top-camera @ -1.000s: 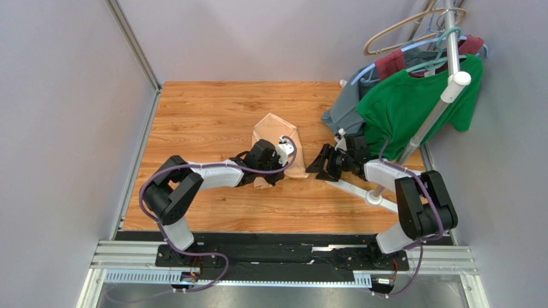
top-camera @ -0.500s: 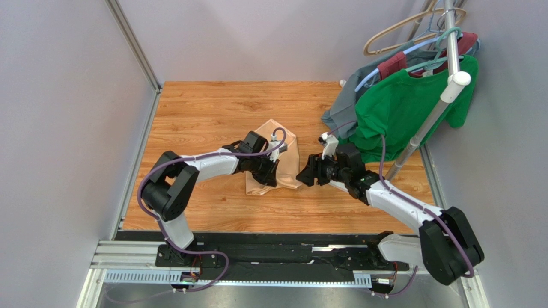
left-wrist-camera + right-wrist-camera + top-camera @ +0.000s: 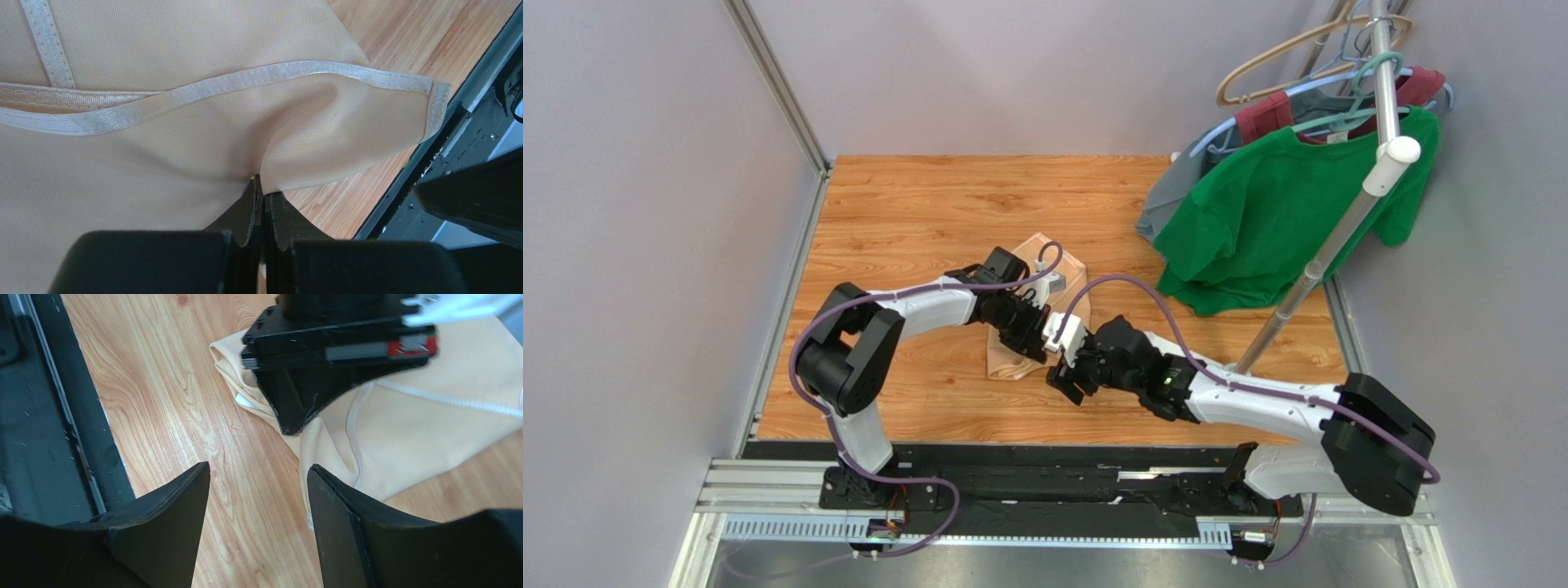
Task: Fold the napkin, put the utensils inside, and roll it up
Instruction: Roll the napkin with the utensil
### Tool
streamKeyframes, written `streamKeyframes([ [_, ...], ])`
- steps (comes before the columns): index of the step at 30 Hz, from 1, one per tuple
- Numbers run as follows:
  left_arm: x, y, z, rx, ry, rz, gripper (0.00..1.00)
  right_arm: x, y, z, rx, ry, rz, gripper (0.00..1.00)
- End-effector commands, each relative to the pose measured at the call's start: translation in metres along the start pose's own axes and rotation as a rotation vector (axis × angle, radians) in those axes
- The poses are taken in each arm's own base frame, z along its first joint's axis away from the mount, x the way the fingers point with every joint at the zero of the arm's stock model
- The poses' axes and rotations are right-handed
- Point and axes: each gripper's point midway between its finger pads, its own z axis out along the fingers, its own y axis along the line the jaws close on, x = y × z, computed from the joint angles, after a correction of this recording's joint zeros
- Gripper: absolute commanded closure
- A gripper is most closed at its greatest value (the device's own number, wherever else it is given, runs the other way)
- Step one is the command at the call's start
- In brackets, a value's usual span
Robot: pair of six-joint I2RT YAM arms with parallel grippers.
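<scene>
**Peach-tan napkin pinched by the left arm on a wooden worktop**

Grey walls [image 3: 646, 245] close in the scene on the left, back and right. Between them lies a worktop [image 3: 891, 208] of warm orange-brown wood grain, with a black rail [image 3: 1051, 484] along its near edge where both arm bases are bolted.

From the left base, the left arm reaches in towards the middle. The left end effector [image 3: 261, 190] has its fingers pressed together on a raised pinch of the napkin [image 3: 184, 141]. The cloth is smooth, with a slight sheen and a paler stitched hem. From above, the napkin [image 3: 1011, 358] sits folded near the centre of the worktop, largely hidden under that arm.

Just to its right, the right end effector [image 3: 258, 471] hovers over bare wood beside the napkin's edge, fingers spread apart and gripping nothing. Its camera shows the left end effector's black housing with a red strip [image 3: 411, 348]; any lettering there is too small to read. A white sliver [image 3: 245, 403] peeks from between the cloth layers; what it is cannot be told.

At far right stands a white rack pole [image 3: 1333, 251] carrying a green T-shirt [image 3: 1284, 208], a grey garment [image 3: 1163, 214], a maroon garment [image 3: 1271, 119] and a tan hanger [image 3: 1284, 55].
</scene>
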Motion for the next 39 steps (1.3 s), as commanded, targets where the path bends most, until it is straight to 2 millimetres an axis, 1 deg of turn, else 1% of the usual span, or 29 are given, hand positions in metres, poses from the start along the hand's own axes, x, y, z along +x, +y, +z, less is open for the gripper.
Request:
streamKeyframes([
  [1, 0.021, 0.009, 0.0, -0.02, 0.089, -0.05, 1.0, -0.01, -0.014, 0.016, 0.1, -0.007, -0.219, 0.36],
  [2, 0.022, 0.009, -0.001, -0.019, 0.093, -0.053, 1.0, -0.008, -0.016, 0.018, 0.127, 0.008, -0.24, 0.36],
  [3, 0.021, 0.009, -0.001, -0.019, 0.092, -0.057, 1.0, -0.008, -0.013, 0.021, 0.125, 0.014, -0.278, 0.36],
  [4, 0.02, 0.008, -0.002, -0.011, 0.089, -0.059, 1.0, 0.001, -0.012, 0.028, 0.125, 0.047, -0.294, 0.37],
  [8, 0.019, 0.007, -0.004, 0.0, 0.087, -0.07, 1.0, 0.01, -0.015, 0.038, 0.163, 0.075, -0.358, 0.37],
  [13, 0.021, 0.005, -0.005, 0.01, 0.092, -0.069, 1.0, 0.01, -0.026, 0.048, 0.228, 0.1, -0.445, 0.37],
  [15, 0.02, 0.004, -0.005, 0.012, 0.091, -0.067, 1.0, 0.016, -0.029, 0.052, 0.249, 0.123, -0.472, 0.37],
  [16, 0.02, 0.004, -0.005, 0.01, 0.092, -0.068, 1.0, 0.009, -0.034, 0.052, 0.291, 0.104, -0.493, 0.38],
  [20, 0.021, 0.004, -0.004, 0.013, 0.096, -0.067, 1.0, 0.01, -0.029, 0.057, 0.269, 0.105, -0.525, 0.38],
  [24, 0.019, 0.003, -0.005, 0.018, 0.092, -0.062, 1.0, 0.02, -0.029, 0.063, 0.267, 0.133, -0.537, 0.38],
  [27, 0.022, 0.003, -0.005, 0.019, 0.099, -0.065, 1.0, 0.021, -0.028, 0.066, 0.259, 0.134, -0.55, 0.37],
  [30, 0.019, 0.003, -0.005, 0.021, 0.092, -0.058, 1.0, 0.023, -0.026, 0.069, 0.239, 0.148, -0.551, 0.38],
  [31, 0.019, 0.003, -0.006, 0.02, 0.093, -0.06, 1.0, 0.027, -0.023, 0.07, 0.217, 0.161, -0.549, 0.38],
  [34, 0.018, 0.0, -0.007, 0.03, 0.086, -0.054, 1.0, 0.033, -0.019, 0.072, 0.17, 0.186, -0.515, 0.41],
  [35, 0.017, -0.001, -0.008, 0.032, 0.08, -0.046, 1.0, 0.035, -0.02, 0.072, 0.164, 0.194, -0.505, 0.42],
  [38, 0.016, -0.002, -0.009, 0.037, 0.076, -0.042, 1.0, 0.043, -0.021, 0.072, 0.143, 0.231, -0.485, 0.51],
  [39, 0.015, -0.002, -0.009, 0.04, 0.073, -0.041, 1.0, 0.044, -0.021, 0.072, 0.141, 0.235, -0.482, 0.59],
])
